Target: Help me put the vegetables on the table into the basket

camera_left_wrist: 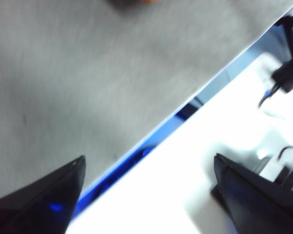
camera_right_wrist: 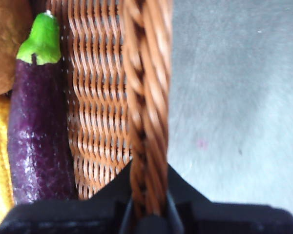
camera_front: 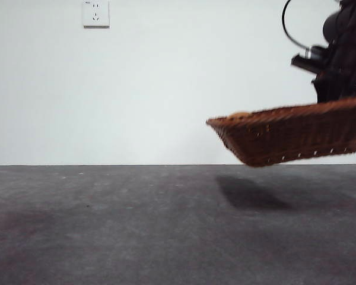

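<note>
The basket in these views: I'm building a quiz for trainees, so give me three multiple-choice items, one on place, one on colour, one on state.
1. Where is the basket?
A. Flat on the table
B. Lifted clear of the table, tilted
C. Upside down on the table

2. What colour is the eggplant's stem?
A. Green
B. Red
C. White

3. What is the right claw doing?
A. Hanging open over bare table
B. Gripping the eggplant
C. Clamped on the basket's braided rim

Answers:
1 B: the front view shows a gap and a shadow beneath the basket, one end higher.
2 A: the right wrist view shows a bright green cap on the purple body.
3 C: the rim runs between its jaws in the right wrist view.

The left claw is open over the table edge.
</note>
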Controlling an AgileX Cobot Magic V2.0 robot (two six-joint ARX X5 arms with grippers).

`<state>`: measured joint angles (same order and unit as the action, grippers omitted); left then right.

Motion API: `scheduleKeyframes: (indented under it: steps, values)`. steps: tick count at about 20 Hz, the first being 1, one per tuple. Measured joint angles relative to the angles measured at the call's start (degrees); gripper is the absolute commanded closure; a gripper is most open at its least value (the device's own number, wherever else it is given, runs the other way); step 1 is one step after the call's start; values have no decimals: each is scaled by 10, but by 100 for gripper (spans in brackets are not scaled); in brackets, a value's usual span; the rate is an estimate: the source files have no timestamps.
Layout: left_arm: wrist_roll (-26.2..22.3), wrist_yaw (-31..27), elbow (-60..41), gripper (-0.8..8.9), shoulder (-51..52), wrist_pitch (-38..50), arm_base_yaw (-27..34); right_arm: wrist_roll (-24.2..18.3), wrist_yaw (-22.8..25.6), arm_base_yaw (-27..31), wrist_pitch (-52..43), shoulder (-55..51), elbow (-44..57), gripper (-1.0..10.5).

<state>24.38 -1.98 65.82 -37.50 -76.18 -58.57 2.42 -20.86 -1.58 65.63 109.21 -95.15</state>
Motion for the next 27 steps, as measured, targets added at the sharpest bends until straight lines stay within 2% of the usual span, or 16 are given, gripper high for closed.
scheduleKeyframes:
  steps: [2, 5, 13, 14, 17, 18, 19, 21, 25, 27]
  values:
    - [24, 0, -50, 377, 35, 0, 0, -4, 0, 0, -15, 39, 0, 963]
    - [49, 2, -62, 377, 59, 0, 0, -5, 0, 1, -48, 82, 0, 963]
    - [57, 8, -62, 377, 59, 0, 0, -26, -28, 24, -83, 131, 0, 955]
    - [57, 6, -62, 377, 59, 0, 0, -28, -27, 24, -85, 131, 0, 893]
    - [57, 6, -62, 377, 59, 0, 0, -24, -18, 23, -91, 135, 0, 521]
    - [57, 6, -62, 377, 59, 0, 0, -21, -11, 23, -88, 135, 0, 464]
    - [57, 7, -62, 377, 59, 0, 0, -16, 10, 23, -88, 130, 0, 463]
    - [56, 9, -62, 377, 59, 0, 0, -10, 44, 23, -89, 81, 0, 463]
    - [31, 4, -62, 377, 59, 0, 0, 9, 83, 23, -78, -75, 0, 465]
    - [21, -15, -62, 377, 59, 0, 0, 17, 116, 15, -56, -142, 0, 471]
